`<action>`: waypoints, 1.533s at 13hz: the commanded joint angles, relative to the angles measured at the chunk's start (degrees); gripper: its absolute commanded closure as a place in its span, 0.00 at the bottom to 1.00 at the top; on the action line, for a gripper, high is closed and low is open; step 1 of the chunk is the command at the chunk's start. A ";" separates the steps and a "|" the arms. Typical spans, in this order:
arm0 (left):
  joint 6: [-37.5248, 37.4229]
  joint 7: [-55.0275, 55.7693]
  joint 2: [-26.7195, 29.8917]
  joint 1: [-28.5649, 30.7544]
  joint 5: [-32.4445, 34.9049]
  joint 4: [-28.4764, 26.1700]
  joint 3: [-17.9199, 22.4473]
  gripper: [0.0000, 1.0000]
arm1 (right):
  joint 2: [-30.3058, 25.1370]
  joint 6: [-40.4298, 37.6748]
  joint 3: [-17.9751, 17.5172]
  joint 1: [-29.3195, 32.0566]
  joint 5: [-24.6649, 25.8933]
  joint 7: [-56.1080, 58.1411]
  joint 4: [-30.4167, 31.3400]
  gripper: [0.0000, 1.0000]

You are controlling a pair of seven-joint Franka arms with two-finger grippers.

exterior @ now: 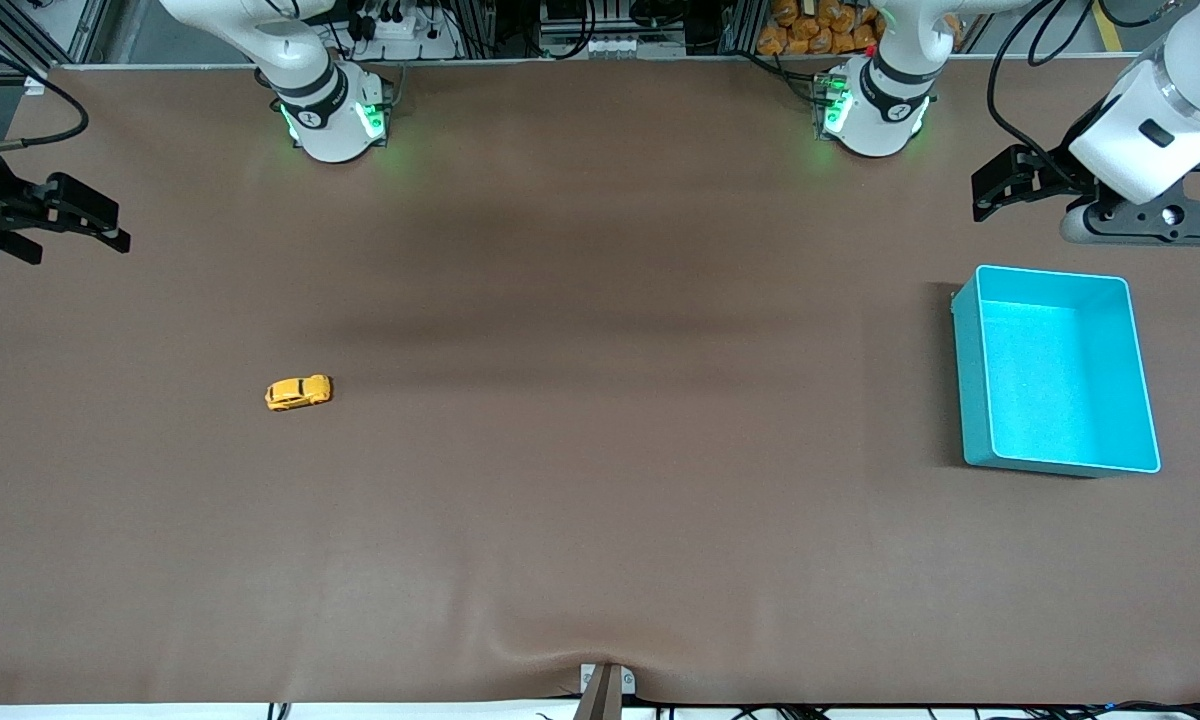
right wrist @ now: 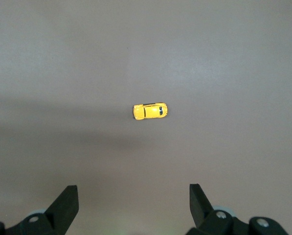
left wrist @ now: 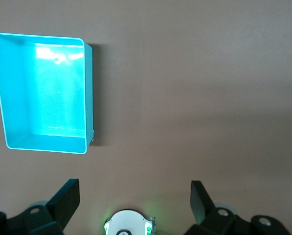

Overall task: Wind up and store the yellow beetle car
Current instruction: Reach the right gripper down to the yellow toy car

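1. The right gripper [exterior: 120, 232] is seen up in the air over the right arm's end of the table [exterior: 600, 520]; its fingers [right wrist: 67, 203] are spread wide apart with nothing between them; in the right wrist view the toy sits well clear of both tips.
2. The yellow beetle car [exterior: 298, 392] is found on the bare brown tabletop, toward the right arm's end, nearer the front camera than the right arm's base [exterior: 335, 120]; it's lying on its wheels, lengthwise along the table, touched by nothing; dark windows can be made out on the roof [right wrist: 150, 111].
3. The turquoise bin [exterior: 970, 400] is parked toward the left arm's end, well apart from the car; nothing is seen inside, only a bright glare on its floor [left wrist: 53, 88]; a small clip-like bit sticks out of one outer wall [left wrist: 93, 137], too small to tell what it is; no label or writing can be read on it.
4. The left gripper [exterior: 985, 195] is held in the air over the table just beside the bin; its fingers [left wrist: 67, 200] are also wide apart and empty.
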State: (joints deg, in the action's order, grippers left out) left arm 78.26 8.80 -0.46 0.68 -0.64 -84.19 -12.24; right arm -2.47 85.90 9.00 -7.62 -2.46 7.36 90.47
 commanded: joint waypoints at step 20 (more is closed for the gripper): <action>0.05 -0.98 -2.08 1.70 1.08 1.39 0.38 0.00 | 3.78 25.16 0.06 -3.81 2.28 39.09 25.34 0.00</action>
State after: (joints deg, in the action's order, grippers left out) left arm 78.39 8.34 -1.52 2.21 -0.60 -84.28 -11.64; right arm 2.10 106.19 8.84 -11.02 -1.52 40.18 110.72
